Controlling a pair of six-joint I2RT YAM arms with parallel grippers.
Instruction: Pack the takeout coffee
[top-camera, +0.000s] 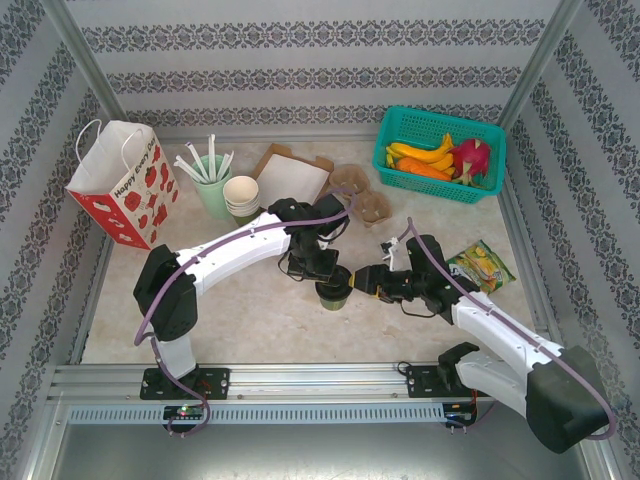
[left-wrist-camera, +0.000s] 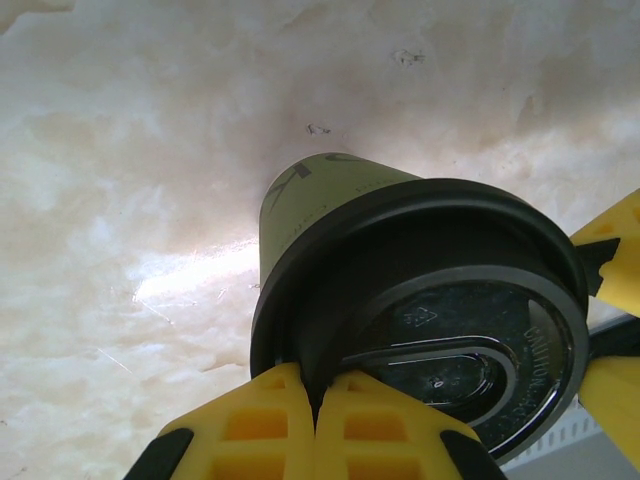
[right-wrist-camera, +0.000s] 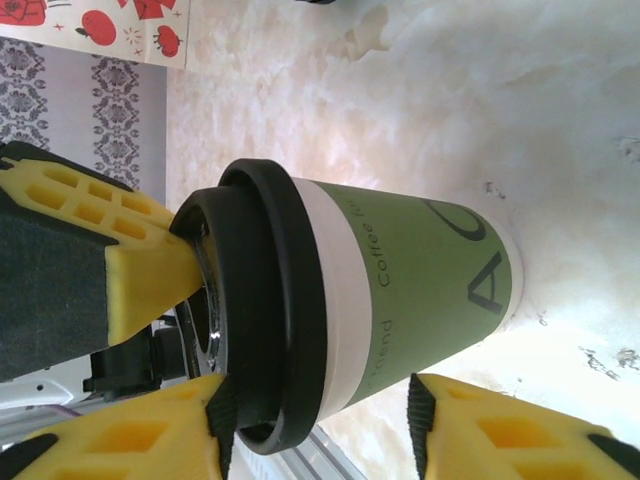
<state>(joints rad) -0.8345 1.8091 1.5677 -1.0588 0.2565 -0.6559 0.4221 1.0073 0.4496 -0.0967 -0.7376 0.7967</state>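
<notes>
**Lidded cup flanked by both grippers at mid-table**

The takeout coffee (top-camera: 333, 293) is seen standing upright on the pale marble-patterned table (top-camera: 250, 325), near its middle and between the two arms. Its black lid (left-wrist-camera: 450, 300) is seated on the green cup. The left gripper (top-camera: 334, 277) is held directly above it with its jaws pressed together. In the left wrist view its yellow fingertips (left-wrist-camera: 270, 420) are set against the near edge of the lid, and nothing is held between them. The right gripper (top-camera: 363, 280) is brought in from the right side at cup height. Its jaws are parted to a middling width, and in the right wrist view its fingers (right-wrist-camera: 520, 440) are spread along the cup's side. Whether they touch the cup cannot be told.

Along the far side are found a paper bag printed with red apples (top-camera: 125, 185), a mint cup of white sticks (top-camera: 210, 185), a brown pulp carrier (top-camera: 362, 195) and a teal basket (top-camera: 440, 188) of fruit
</notes>
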